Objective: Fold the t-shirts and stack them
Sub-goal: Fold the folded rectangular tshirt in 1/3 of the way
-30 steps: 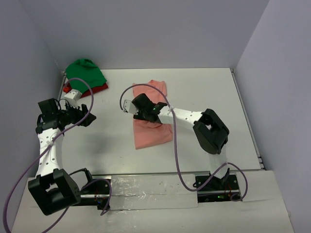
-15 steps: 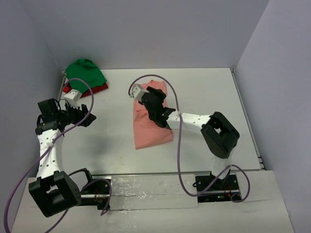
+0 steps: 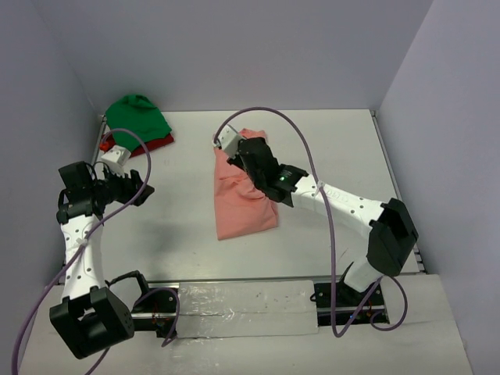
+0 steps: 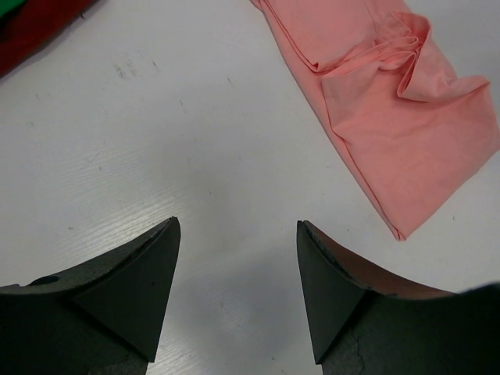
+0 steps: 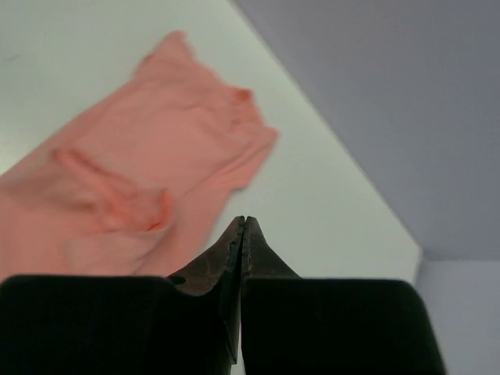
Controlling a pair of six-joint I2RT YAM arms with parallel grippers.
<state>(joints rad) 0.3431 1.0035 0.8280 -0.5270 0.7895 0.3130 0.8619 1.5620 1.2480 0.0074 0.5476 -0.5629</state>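
The salmon-pink t-shirt (image 3: 244, 205) lies rumpled and partly folded at the table's middle; it also shows in the left wrist view (image 4: 391, 101) and the right wrist view (image 5: 156, 156). My right gripper (image 3: 244, 160) hovers over its far half, shut, with no cloth between its fingertips (image 5: 244, 222). The bright green t-shirt (image 3: 137, 116) lies bunched on the dark red t-shirt (image 3: 156, 144) in the far left corner. My left gripper (image 3: 144, 191) stands open over bare table (image 4: 238, 234), left of the pink shirt and holding nothing.
Grey walls (image 3: 234, 55) close the table at the back and both sides. A purple cable (image 3: 305, 148) loops above the right arm. A strip of the dark red shirt (image 4: 31, 27) shows in the left wrist view's top left corner.
My right gripper has gone from open to shut, empty, while the right arm lifted it up off the shirt. The left arm has barely moved.
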